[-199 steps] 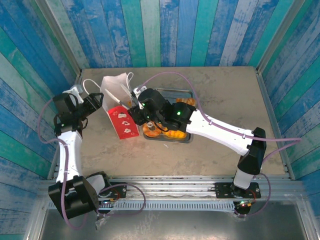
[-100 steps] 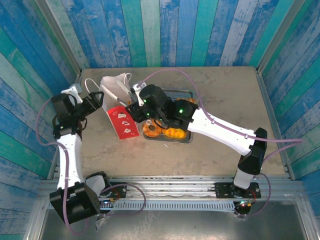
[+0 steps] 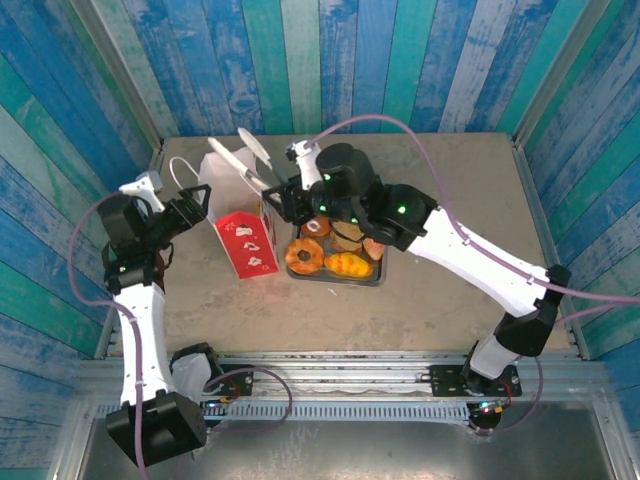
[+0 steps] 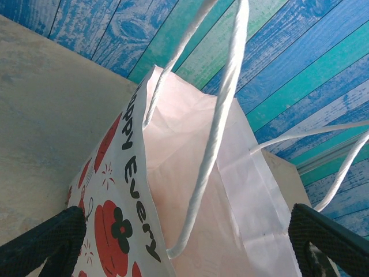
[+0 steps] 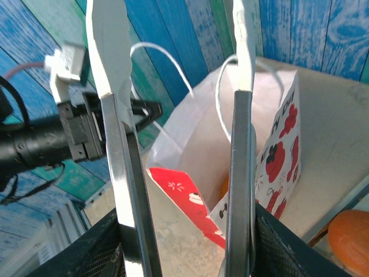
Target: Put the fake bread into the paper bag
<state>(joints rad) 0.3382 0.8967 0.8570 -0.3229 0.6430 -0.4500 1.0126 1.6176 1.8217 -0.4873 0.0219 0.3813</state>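
Golden and glossy, the fake bread [image 3: 305, 256] lies in the metal tray [image 3: 381, 281] just beside the thin, floppy paper bag [image 3: 245, 240]. It looks light and rigid, best pinched across the middle. The right end effector [image 3: 292, 195] is clamped on smooth steel tongs [image 3: 250, 160], whose blades are apart and empty above the bag; the left end effector [image 3: 197, 200] is spread wide at the cord handles.

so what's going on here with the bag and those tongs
The right gripper holds metal tongs, empty right now, over the open top of the paper bag. The left gripper sits at the bag's left side with its jaws open and the bag's rim in between. Several pieces of fake bread lie on the grey tray beside the bag, and something orange shows inside the bag.
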